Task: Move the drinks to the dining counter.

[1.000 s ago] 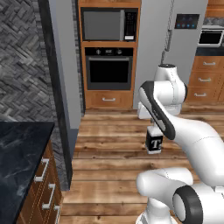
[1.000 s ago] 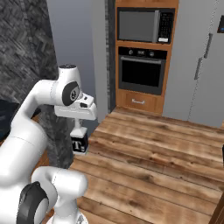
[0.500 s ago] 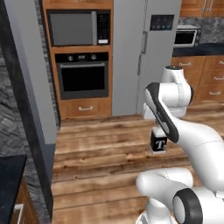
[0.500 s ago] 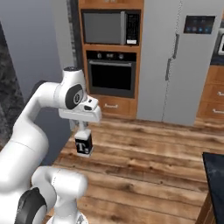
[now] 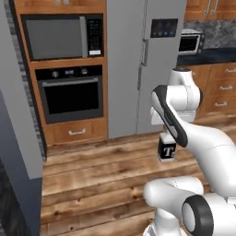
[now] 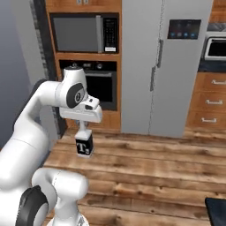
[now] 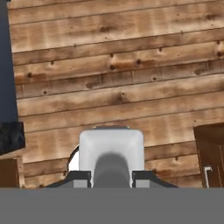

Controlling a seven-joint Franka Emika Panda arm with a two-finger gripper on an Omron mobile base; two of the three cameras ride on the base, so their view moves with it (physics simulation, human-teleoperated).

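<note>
Bottle (image 6: pixel 84 146) under pincer (image 6: pixel 82 130), above floor (image 6: pixel 145 167), before oven (image 6: pixel 99 86).

The light is even and flat in all three rendered views, with no clear single source. Below the gripper (image 6: pixel 83 130), the wooden floor (image 5: pixel 97 175) is evenly bright, and no cast shadow shows under the square bottle (image 6: pixel 83 145) it grips. The refrigerator (image 5: pixel 136 64), behind the hand, shows a soft grey sheen without hard glare. The microwave (image 6: pixel 84 33) and oven (image 6: pixel 101 86) doors read dull and dark, with no sharp reflections. Both base views are soft and pixelated, and small details such as handles are fuzzy. In the hand view, the bottle's white cap (image 7: pixel 111 153) is close and blurred, while the planks beyond it are somewhat crisper. Straight lines stay straight toward the edges.
</note>
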